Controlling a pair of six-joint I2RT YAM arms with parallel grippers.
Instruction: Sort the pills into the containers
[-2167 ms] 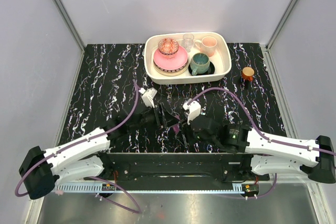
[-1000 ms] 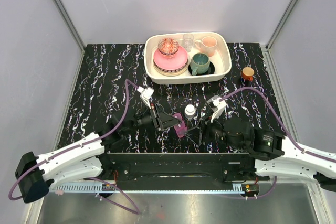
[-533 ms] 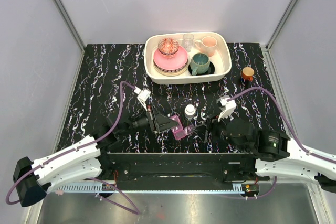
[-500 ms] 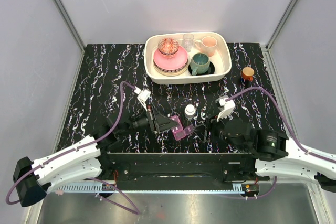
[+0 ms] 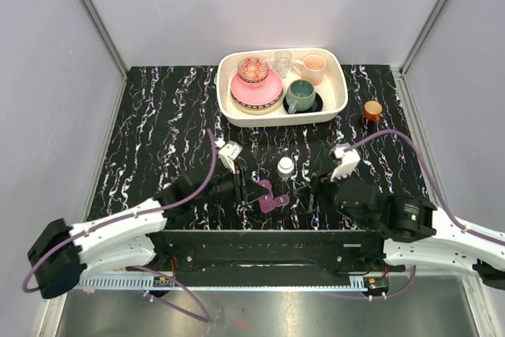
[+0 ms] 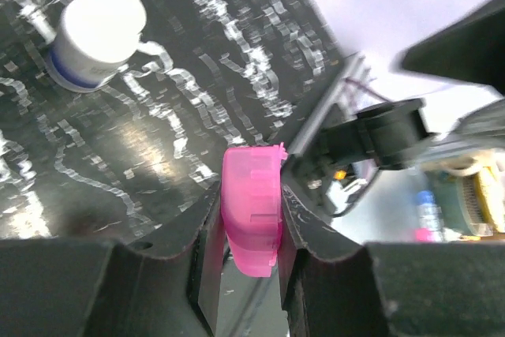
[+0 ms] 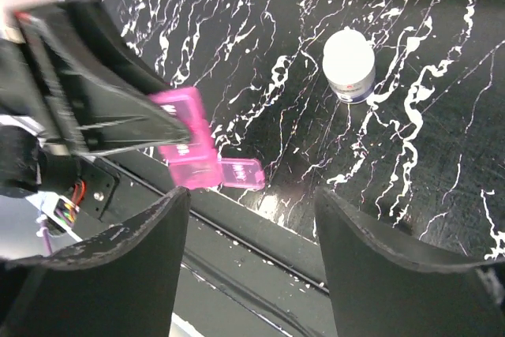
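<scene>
The magenta pill box [image 5: 271, 196] is clamped end-on between my left gripper's [image 5: 256, 189] jaws, near the table's front edge. In the left wrist view the box [image 6: 252, 211] fills the gap of the left gripper [image 6: 251, 195]. In the right wrist view the box [image 7: 189, 147] has one lid flap [image 7: 241, 173] hanging open. My right gripper [image 5: 306, 189] is open and empty just right of the box; in its own view the right gripper [image 7: 252, 199] is above the front edge. No pills show in any view.
A white-capped bottle [image 5: 285, 166] stands upright just behind the box, also in the wrist views [image 6: 95, 33] [image 7: 349, 65]. The cream tray [image 5: 339, 104] of crockery is at the back. A brown orange-lidded jar [image 5: 372, 110] stands to its right.
My right arm drew back to the right, uncovering the white bottle. My left wrist shifted right and closer in, still holding the pill box in about the same place.
</scene>
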